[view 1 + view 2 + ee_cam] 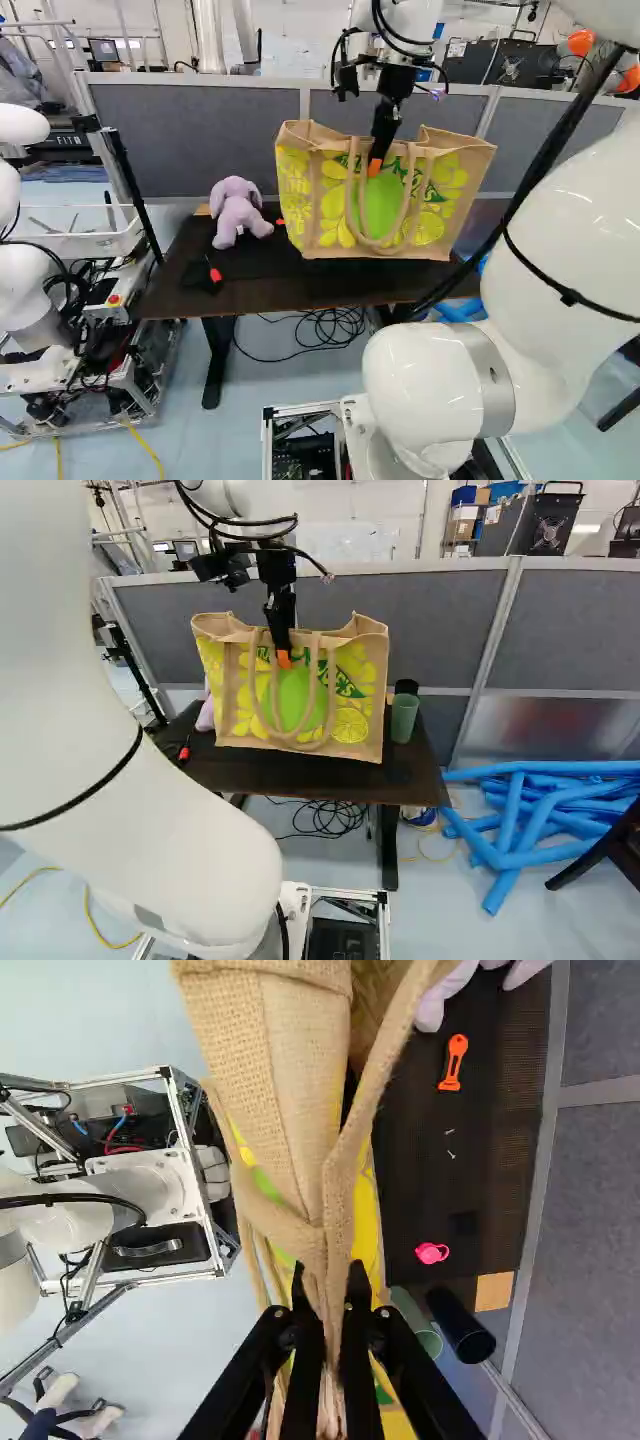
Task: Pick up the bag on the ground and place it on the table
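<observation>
Item 1: one woven bag (385,205), tan with yellow and green print; upright, a handle loop drooping down its near face. Location: at the middle and right part of the surface (250,294), hiding some of its top. Whether its base touches the surface or hangs just above, the views do not settle.

Item 2: one tool (328,1272), black; fingers nearly together, gap filled by gathered cloth and strap from the bag's top, pinched from both sides. Which strap exactly, cannot tell.

Item 3: one lilac plush toy (237,212), toward the far left corner of the surface, just beside the bag.

Item 4: two cups, one green (404,720), one dark (406,687), near the far right corner.

Item 5: one orange object (454,1063) and one pink object (432,1253), small, lying on the surface beyond the bag.

Step in hand: the setting down, by judgement; the lift from the ground appears done.

Next move: check that the whole base lies inside the front edge, lower gently until it bears weight, then spread the fingers and rise straight, free of the handles.

Hazards, likely: soft sides slumping once released; a strap snagging; the green cup being nudged.
</observation>
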Available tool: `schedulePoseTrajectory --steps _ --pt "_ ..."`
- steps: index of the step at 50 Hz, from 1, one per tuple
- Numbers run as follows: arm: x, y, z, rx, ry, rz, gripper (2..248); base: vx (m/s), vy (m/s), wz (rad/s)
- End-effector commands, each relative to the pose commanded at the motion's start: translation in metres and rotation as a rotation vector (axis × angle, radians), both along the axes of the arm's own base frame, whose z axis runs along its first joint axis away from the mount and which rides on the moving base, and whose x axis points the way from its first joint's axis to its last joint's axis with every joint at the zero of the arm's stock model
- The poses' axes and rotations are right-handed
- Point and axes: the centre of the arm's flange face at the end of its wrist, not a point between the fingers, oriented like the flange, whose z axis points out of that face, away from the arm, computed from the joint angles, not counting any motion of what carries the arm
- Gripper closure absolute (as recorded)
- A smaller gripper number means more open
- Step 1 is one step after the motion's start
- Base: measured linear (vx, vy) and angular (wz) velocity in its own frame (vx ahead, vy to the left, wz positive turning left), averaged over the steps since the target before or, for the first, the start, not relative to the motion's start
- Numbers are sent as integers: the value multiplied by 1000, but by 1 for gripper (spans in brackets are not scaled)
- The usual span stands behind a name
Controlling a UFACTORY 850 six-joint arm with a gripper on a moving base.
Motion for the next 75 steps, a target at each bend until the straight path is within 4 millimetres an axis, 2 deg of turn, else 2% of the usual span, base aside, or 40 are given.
schedulePoseTrajectory --steps 16,42,75 --pt "15 -1 -20 4 43 0 228 0 0 0" --pt "62 -4 -61 4 66 -1 228 0 0 0" --pt "88 -3 -113 10 149 4 228 0 0 0"
